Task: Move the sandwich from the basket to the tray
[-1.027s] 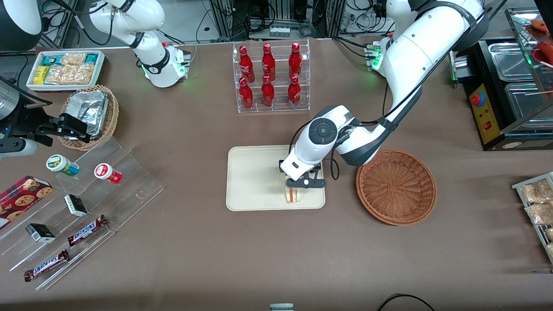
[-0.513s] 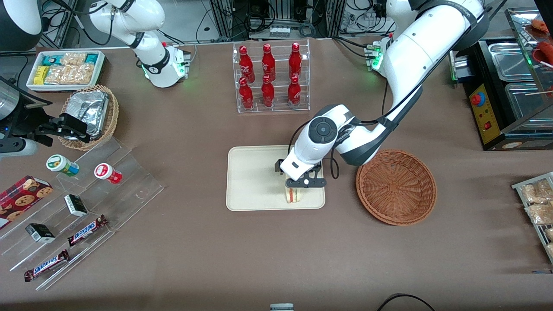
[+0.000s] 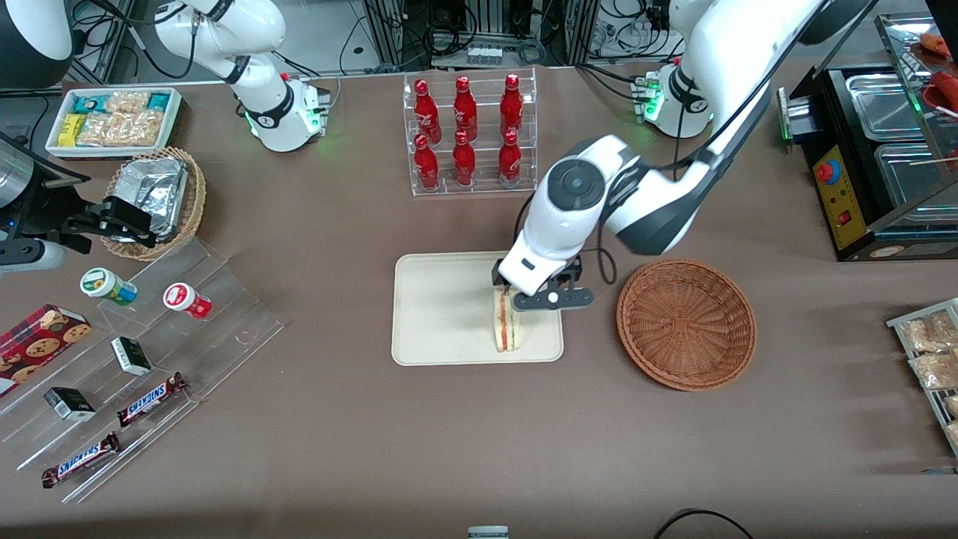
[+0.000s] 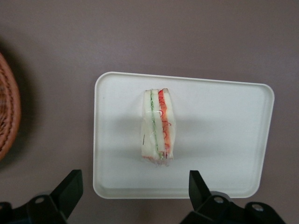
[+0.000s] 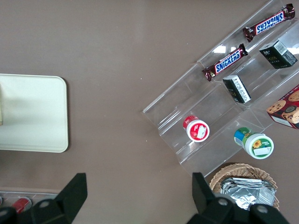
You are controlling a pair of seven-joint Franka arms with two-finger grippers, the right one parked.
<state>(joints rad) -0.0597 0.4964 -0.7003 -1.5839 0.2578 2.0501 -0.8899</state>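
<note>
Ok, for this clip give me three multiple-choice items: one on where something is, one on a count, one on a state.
1. Where is the sandwich?
A. In the basket
B. On the tray
C. On the bare table

2. How many red bottles stand in the clear rack?
A. Four
B. Six
C. Eight

3. What is the state of the gripper?
A. Open, holding nothing
B. Shut on the sandwich
C. Shut on a bottle

Answers:
1 B: the sandwich stands on its edge on the tray, and the basket holds nothing.
2 B: two rows of three bottles show in the front view.
3 A: the wrist view shows its fingers spread wide above the tray, clear of the sandwich.
</note>
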